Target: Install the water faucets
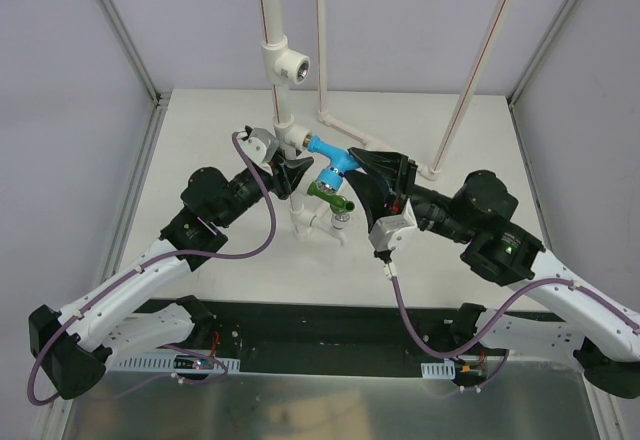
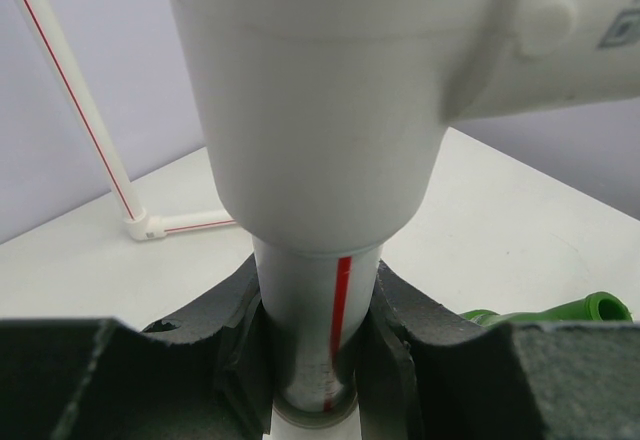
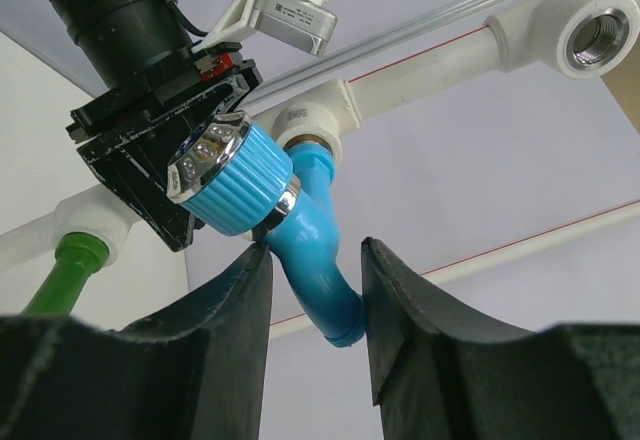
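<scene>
**Screwing the light blue faucet into its tee**

We are clamping the white pipe (image 2: 295,345) between the closed fingers of our left gripper (image 2: 318,292), just under the pipe tee (image 2: 320,110), so the riser is not twisting. Our right gripper (image 3: 316,248) is closed on the bent spout of the light blue faucet (image 3: 235,195). Both fingers are touching it. The faucet's inlet is sitting in that tee's socket, beyond the fingertips. The dark green faucet (image 3: 75,260) is waiting left of these fingers, at a lower fitting. We are judging that the fingers should stay closed on the spout and then turn slowly around the socket axis, without pushing sideways.
</scene>
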